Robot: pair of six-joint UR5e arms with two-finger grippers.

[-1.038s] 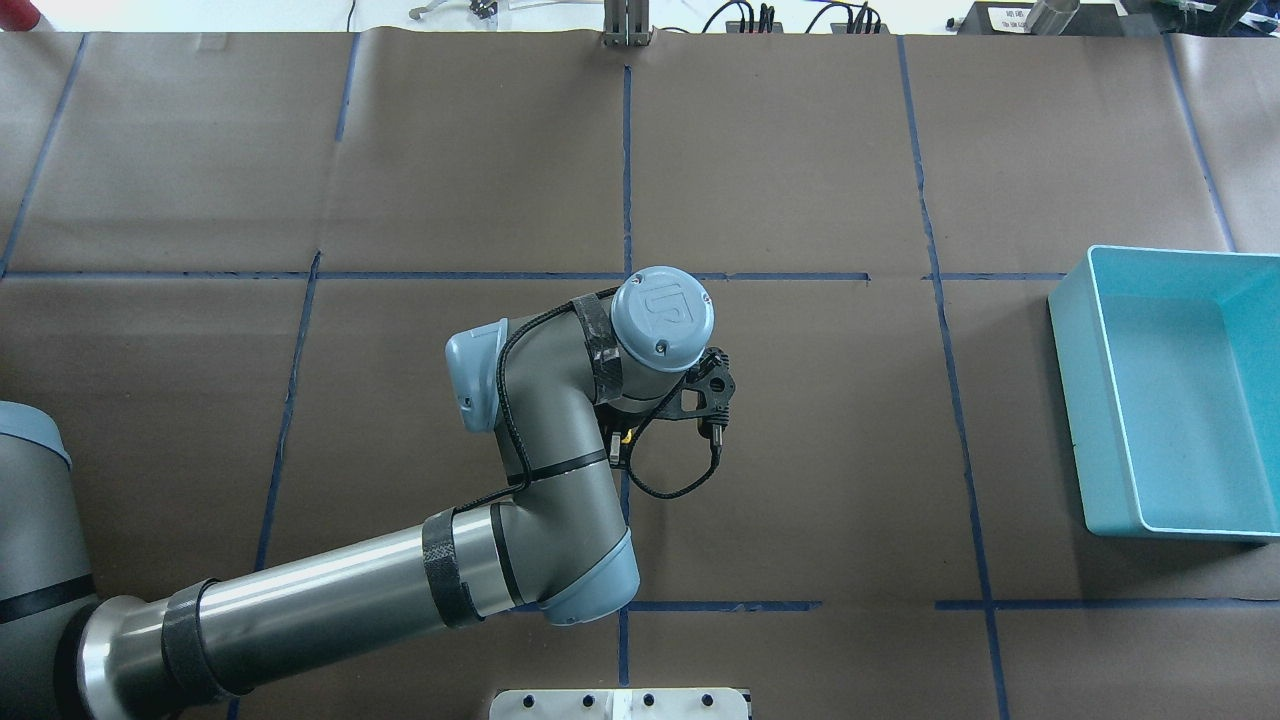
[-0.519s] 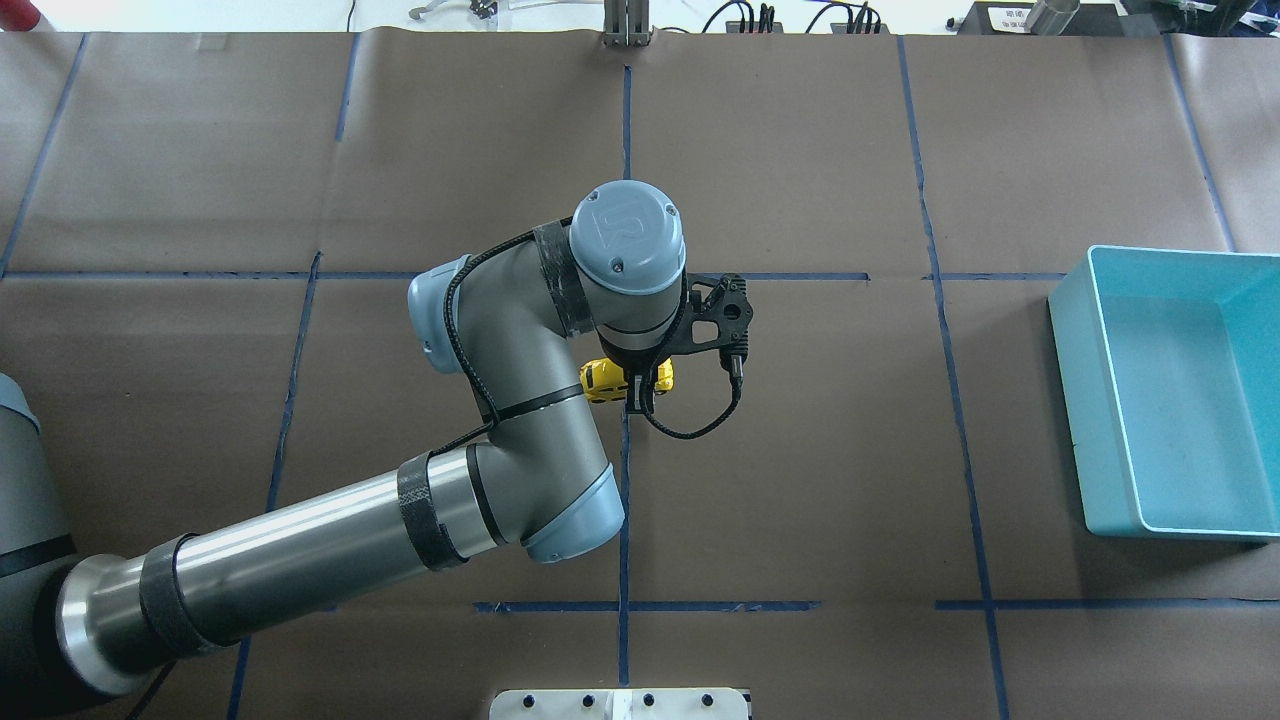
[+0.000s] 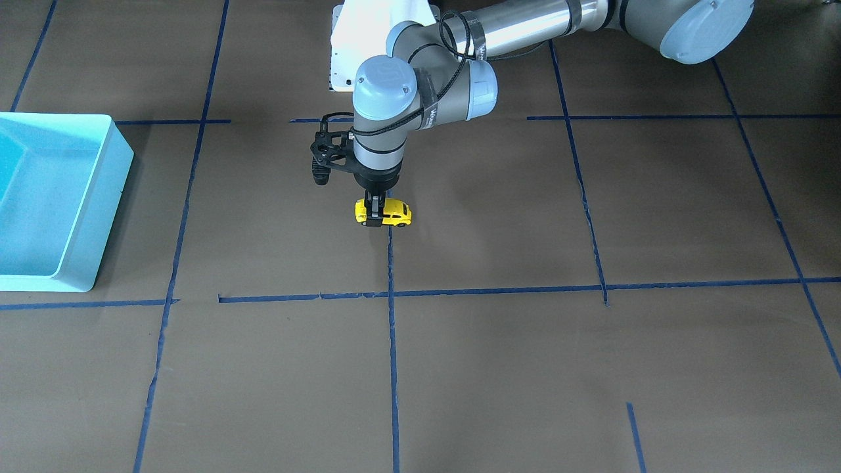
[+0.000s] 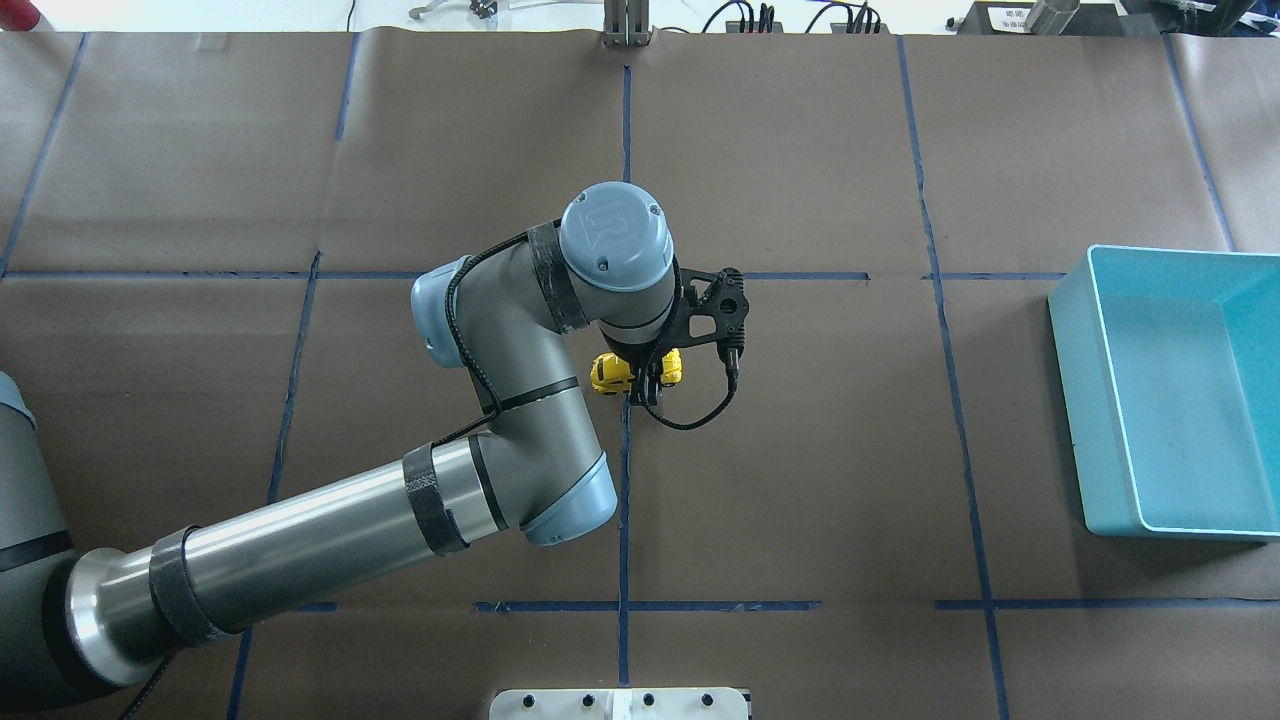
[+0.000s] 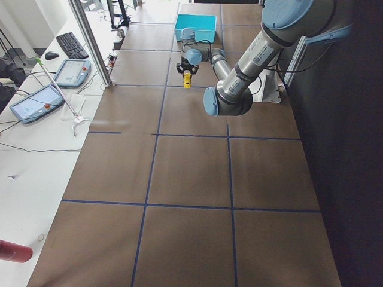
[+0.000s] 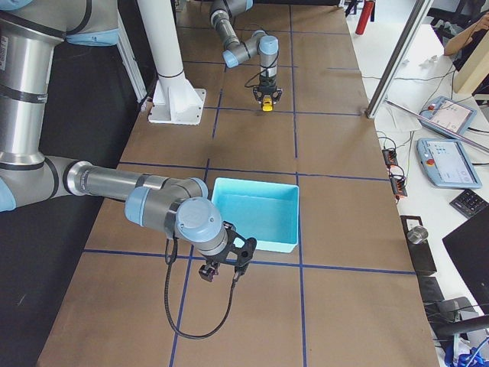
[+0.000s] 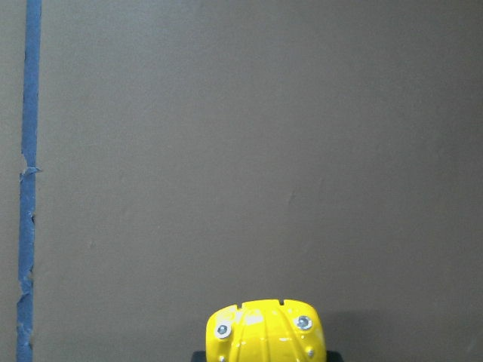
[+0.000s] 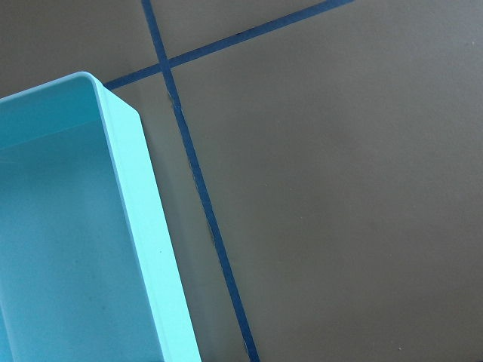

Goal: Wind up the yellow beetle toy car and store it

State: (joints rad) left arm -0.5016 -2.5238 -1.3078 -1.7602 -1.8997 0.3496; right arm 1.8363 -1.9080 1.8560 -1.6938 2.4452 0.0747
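The yellow beetle toy car [image 3: 394, 214] is at the table's middle, beside a blue tape line. My left gripper [image 3: 374, 215] points straight down and is shut across the car's middle, holding it at or just above the paper. The car also shows in the overhead view [image 4: 610, 372], partly under the wrist, and in the left wrist view [image 7: 266, 332] at the bottom edge. My right gripper [image 6: 218, 267] hangs near the bin's near corner; only the right side view shows it, so I cannot tell if it is open or shut.
A light blue bin [image 4: 1075, 400] stands at the table's right end; it also shows in the front view [image 3: 98, 197] and the right wrist view [image 8: 143, 226]. Brown paper with blue tape lines covers the table. The white robot base [image 4: 620, 703] is at the near edge.
My left arm has moved away from the robot's base, mostly in the first half second. The car, hidden under the wrist before, now shows in the gripper.
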